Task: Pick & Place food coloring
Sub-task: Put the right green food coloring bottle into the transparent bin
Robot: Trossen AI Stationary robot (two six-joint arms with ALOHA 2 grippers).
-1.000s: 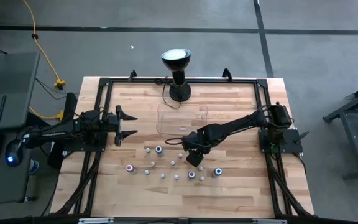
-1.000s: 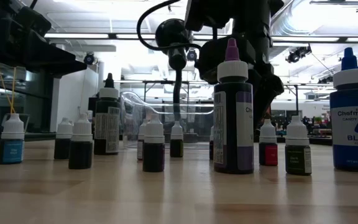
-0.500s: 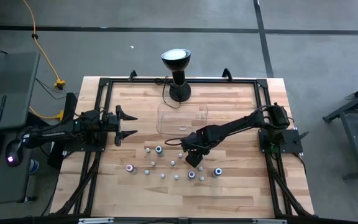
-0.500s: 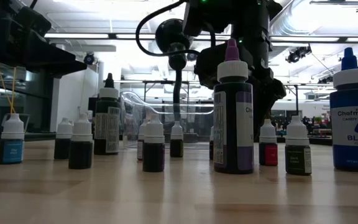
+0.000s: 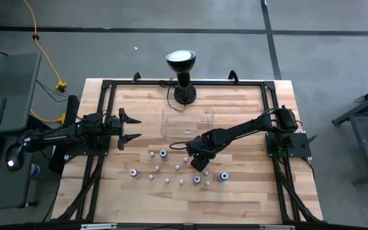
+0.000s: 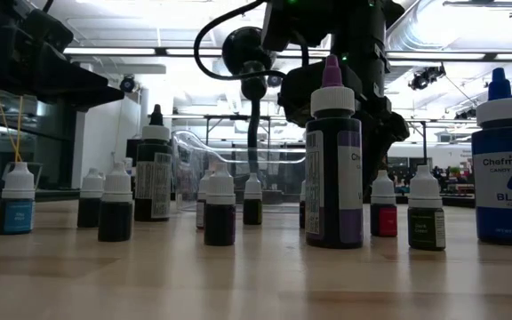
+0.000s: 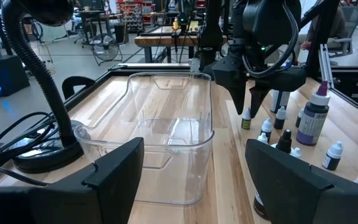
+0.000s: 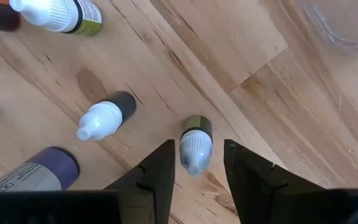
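- The right gripper (image 8: 197, 163) is low over the wooden table (image 5: 248, 191), in the middle of the little food coloring bottles.
- Its two dark fingers (image 8: 160, 171) stand apart, one on each side of a small white-capped bottle with a green label (image 8: 195, 146). They are close to it but not pressing it.
- More small bottles (image 5: 171, 171) stand near the clear plastic tray (image 5: 187, 122).
- The left gripper (image 5: 133, 128) waits with spread fingers at the table's left side.

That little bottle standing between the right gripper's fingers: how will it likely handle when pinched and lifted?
The small bottle stands tall and narrow on the wooden table, so an off-centre touch from the right gripper may tip it. Its round body would probably roll once down. It looks like light plastic, easily lifted, perhaps slippery.
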